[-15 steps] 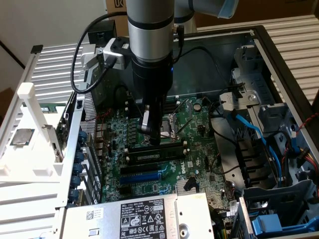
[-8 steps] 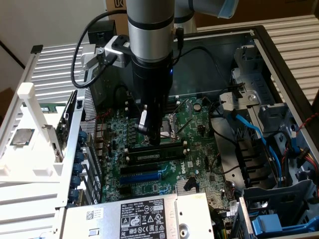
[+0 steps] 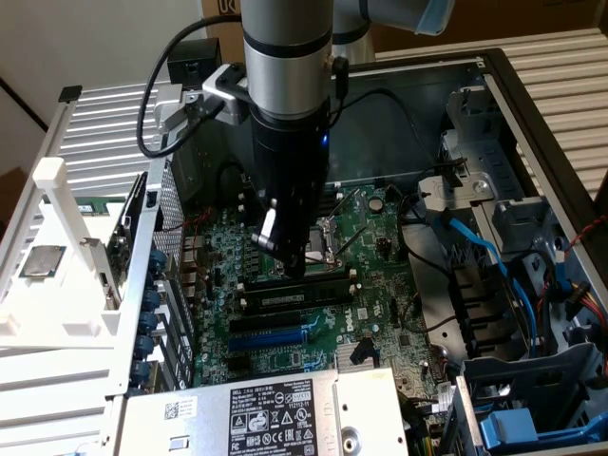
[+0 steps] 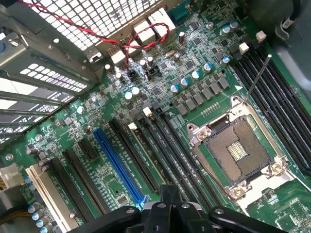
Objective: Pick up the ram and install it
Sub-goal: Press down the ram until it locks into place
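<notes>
one long, thin green memory stick with dark chips and a pale sticker, the ram [image 3: 302, 294], lies lengthwise along the black plastic memory slots of a green motherboard [image 3: 380, 313]. it sits just on the near side of the square metal processor socket. whether it is pressed fully home in its slot cannot be told.

directly over the ram's middle hangs the black gripper [image 3: 288, 258] of a thick silver and black robot arm, reaching down from the top of the exterior view. its tip is at or just above the stick's upper edge. whether the gripper is wide, narrow or holding the ram cannot be told.

just beyond the ram, toward the near edge of the board, lies a long bright blue expansion slot [image 3: 275, 336], parallel to it. the board lies flat inside an open grey metal computer case [image 3: 532, 114]. a silver power supply box with a white label [image 3: 266, 413] stands at the near edge, and blue cables [image 3: 484, 252] run down the exterior view's right.

in the wrist view, the gripper [image 4: 167, 208] hangs above rows of black memory slots [image 4: 184, 155]. these lie between the blue expansion slot [image 4: 118, 165] and the open processor socket [image 4: 236, 148]. a thin metal lever [image 4: 255, 80] stands up beside the socket.
</notes>
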### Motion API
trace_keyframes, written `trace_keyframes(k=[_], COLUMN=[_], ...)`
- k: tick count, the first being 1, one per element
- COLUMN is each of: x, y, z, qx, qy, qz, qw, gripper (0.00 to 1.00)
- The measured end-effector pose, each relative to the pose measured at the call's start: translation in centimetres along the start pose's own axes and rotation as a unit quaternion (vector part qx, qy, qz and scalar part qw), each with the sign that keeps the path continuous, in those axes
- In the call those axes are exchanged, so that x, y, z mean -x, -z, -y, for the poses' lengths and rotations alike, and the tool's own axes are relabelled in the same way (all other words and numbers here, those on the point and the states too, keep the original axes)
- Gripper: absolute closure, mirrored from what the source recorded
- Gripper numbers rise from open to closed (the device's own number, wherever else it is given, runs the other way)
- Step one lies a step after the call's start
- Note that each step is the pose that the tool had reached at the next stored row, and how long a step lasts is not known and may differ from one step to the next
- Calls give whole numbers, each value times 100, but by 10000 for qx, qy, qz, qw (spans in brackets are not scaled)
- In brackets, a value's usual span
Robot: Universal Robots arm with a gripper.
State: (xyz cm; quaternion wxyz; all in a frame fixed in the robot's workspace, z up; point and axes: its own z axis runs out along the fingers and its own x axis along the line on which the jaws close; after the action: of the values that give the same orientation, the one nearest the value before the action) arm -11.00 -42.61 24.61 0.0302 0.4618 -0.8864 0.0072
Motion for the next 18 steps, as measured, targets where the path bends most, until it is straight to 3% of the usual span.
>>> trace_keyframes(k=[6, 12, 18], x=[0, 0, 0], y=[0, 0, 0], z=[0, 0, 0], qx=[16, 10, -74], qy=[-372, -780, -1123], qz=[-3, 9, 89], qw=[9993, 9970, 9936], gripper=[90, 90, 90])
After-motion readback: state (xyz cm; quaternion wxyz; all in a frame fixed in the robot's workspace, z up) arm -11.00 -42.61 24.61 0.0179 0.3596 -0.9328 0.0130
